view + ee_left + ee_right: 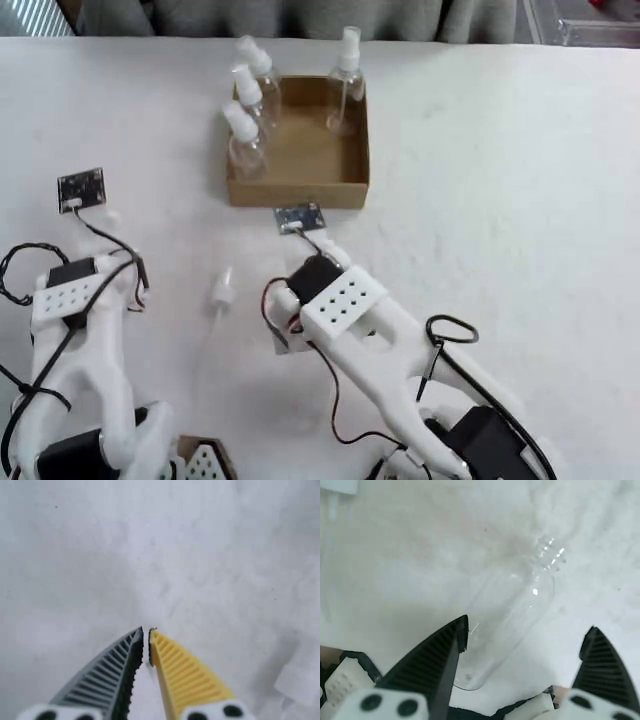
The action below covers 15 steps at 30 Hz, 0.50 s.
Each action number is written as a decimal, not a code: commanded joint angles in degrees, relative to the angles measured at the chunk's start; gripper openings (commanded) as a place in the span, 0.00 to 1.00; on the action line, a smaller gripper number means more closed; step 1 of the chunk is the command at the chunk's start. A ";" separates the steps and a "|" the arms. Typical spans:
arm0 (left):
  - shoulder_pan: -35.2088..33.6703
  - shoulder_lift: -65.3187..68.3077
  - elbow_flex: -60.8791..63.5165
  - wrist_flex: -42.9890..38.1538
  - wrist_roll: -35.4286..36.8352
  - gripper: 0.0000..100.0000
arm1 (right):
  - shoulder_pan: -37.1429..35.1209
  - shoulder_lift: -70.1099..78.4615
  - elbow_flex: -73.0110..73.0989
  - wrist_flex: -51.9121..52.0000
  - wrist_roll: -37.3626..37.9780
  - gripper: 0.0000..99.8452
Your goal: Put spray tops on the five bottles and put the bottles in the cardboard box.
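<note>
Lying bottle (510,615): you are risking it rolling from a skewed pinch.
Right gripper (528,622): gaping over it.
Left gripper (146,630): closed, empty.

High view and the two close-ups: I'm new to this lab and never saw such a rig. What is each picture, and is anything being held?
Two small robot arms sit at a white table. The high view looks down from a fixed camera: a cardboard box holds four capped bottles; one loose spray top lies on the table. The close-ups come from wrist cameras. The left gripper is shut over the table. The right gripper is open astride an uncapped bottle lying down. Nothing is held.
</note>
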<state>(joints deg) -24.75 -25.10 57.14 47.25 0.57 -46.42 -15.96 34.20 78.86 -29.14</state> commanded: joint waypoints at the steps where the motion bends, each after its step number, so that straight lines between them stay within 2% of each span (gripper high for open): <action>1: 0.48 -0.40 -2.55 -1.05 0.53 0.04 | 0.84 -1.45 1.05 -1.27 -0.53 0.29; 10: 0.48 -0.40 -2.55 -1.05 0.53 0.04 | 1.10 -1.45 13.45 -16.92 -0.53 0.26; 15: 0.57 -0.40 -2.55 -1.05 0.53 0.04 | 1.10 -1.45 14.86 -19.12 -0.79 0.26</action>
<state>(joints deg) -24.75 -25.10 57.14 47.25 0.57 -45.89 -15.96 49.41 60.92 -29.32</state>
